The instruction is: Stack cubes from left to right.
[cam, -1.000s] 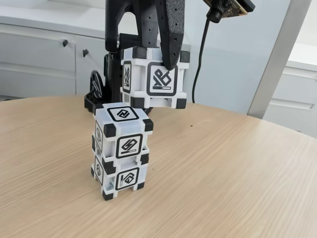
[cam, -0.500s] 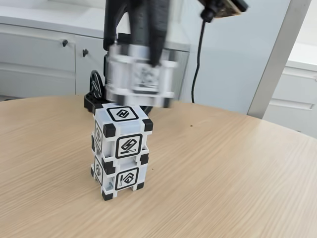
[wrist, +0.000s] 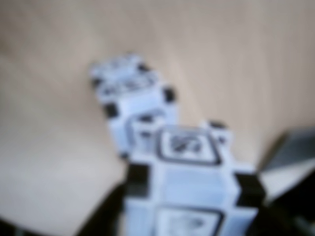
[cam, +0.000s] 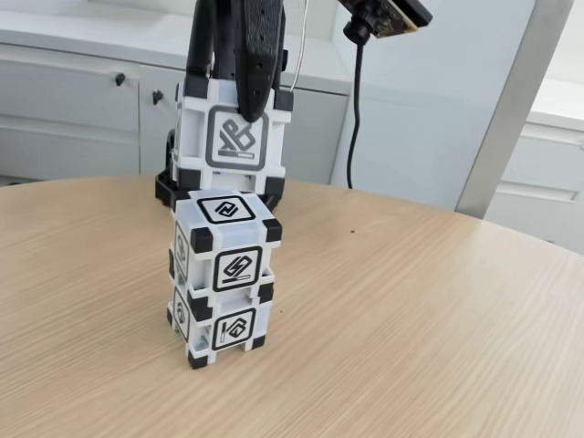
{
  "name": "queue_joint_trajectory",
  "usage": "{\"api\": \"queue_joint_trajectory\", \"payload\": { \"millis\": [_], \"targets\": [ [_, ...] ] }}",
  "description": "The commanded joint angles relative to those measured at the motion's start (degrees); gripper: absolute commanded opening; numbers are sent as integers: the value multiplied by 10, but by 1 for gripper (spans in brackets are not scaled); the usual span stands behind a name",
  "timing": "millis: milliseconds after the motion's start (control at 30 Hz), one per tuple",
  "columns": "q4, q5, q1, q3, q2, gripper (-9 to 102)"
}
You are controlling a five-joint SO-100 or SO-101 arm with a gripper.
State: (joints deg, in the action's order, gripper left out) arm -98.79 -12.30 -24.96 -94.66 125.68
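Your claw (cam: pixel 245 109) pinches the third cube (cam: pixel 233 137). A second ago it hung off toward 3 o'clock of the stack in the fixed view; now it has swung across and sits nearly above the two stacked cubes (cam: pixel 224 278) on the table (cam: pixel 411 319), just clear of the top face. The blurred wrist view shows the held cube (wrist: pixel 189 191) near the stack (wrist: pixel 133 105), offset toward 5 o'clock. You likely still need a small shift toward you before lowering and letting go.

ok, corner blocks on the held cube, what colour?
Black, on the held cube in the claw; clearest in the fixed view.
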Motion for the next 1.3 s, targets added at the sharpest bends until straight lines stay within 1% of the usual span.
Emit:
{"api": "queue_joint_trajectory", "payload": {
  "millis": [0,1000,1267],
  "targets": [
    [-4,-4,-4,3,11,13],
    [-4,-103,2,-5,11,13],
    [-4,-105,-7,-6,11,12]
  ]
}}
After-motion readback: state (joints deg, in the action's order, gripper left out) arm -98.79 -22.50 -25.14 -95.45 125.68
